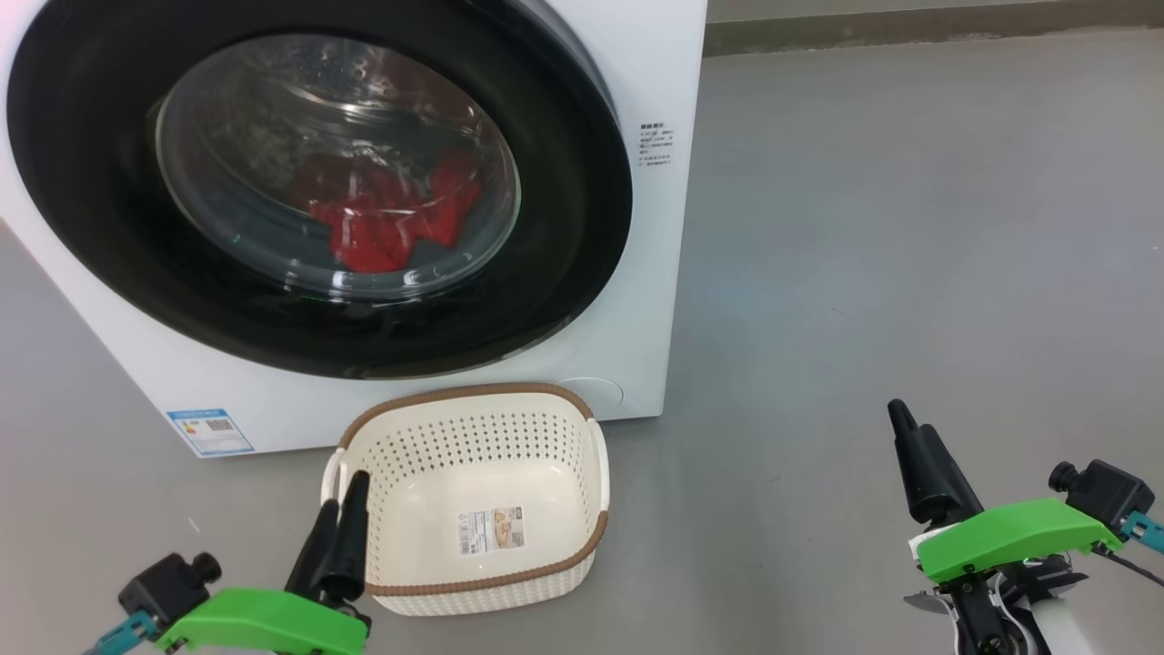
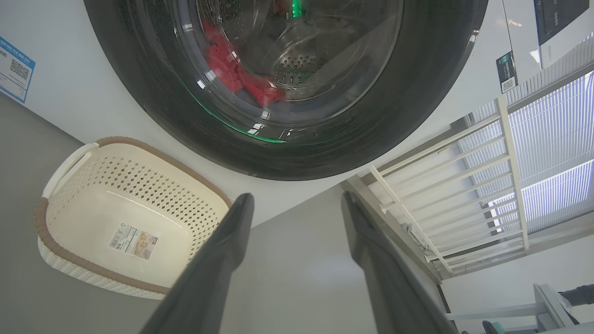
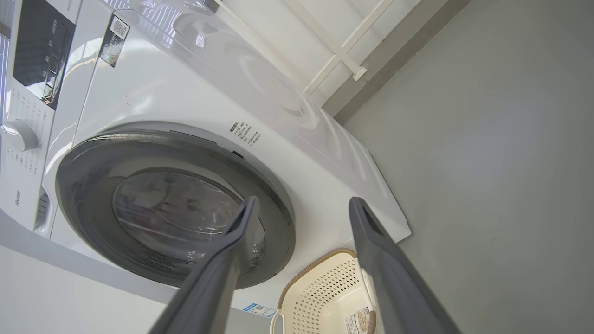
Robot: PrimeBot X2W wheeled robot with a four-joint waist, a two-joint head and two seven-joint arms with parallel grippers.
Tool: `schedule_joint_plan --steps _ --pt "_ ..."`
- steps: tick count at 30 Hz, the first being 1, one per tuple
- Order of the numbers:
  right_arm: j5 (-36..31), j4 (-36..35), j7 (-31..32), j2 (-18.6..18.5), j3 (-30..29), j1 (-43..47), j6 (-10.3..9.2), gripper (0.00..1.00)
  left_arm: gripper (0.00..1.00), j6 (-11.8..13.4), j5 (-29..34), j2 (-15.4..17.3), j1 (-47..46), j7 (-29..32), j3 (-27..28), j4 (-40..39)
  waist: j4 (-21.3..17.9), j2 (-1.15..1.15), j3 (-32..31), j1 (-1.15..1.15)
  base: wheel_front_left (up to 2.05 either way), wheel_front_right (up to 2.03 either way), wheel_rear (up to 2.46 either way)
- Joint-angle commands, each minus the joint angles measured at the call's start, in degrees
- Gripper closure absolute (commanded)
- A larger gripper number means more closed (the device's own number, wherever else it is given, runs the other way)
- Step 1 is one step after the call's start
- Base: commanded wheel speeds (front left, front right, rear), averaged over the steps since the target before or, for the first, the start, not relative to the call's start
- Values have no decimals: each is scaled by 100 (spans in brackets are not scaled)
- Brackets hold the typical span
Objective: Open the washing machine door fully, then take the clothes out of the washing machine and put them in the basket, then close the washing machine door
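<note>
Grey floor, empty cream perforated basket

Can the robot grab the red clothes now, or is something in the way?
The washing machine door is in the way: it covers the opening, with the clothes behind its glass. The left gripper and right gripper are outside it. Nothing covers the basket.

A: What bars the way in?
B: The round, glossy black-rimmed glass door, shut across the white front-loading washer; red fabric clothes lie behind it.
A: Free room?
B: Grey floor to the right; the cream perforated plastic basket has an open top, just before the washer.
</note>
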Motion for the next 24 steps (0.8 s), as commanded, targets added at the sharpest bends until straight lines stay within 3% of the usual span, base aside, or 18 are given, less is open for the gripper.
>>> schedule_joint_plan --steps 1,24 --pt "-130 -162 -61 -66 64 -349 2 0 0 12 136 45 -287 -68 76 -121 -2 0 0 0 0 0 0" --pt "-2110 -141 -455 -85 112 -680 2 0 0 174 1853 50 -705 -471 -57 87 -66 0 4 -1 0 0 0"
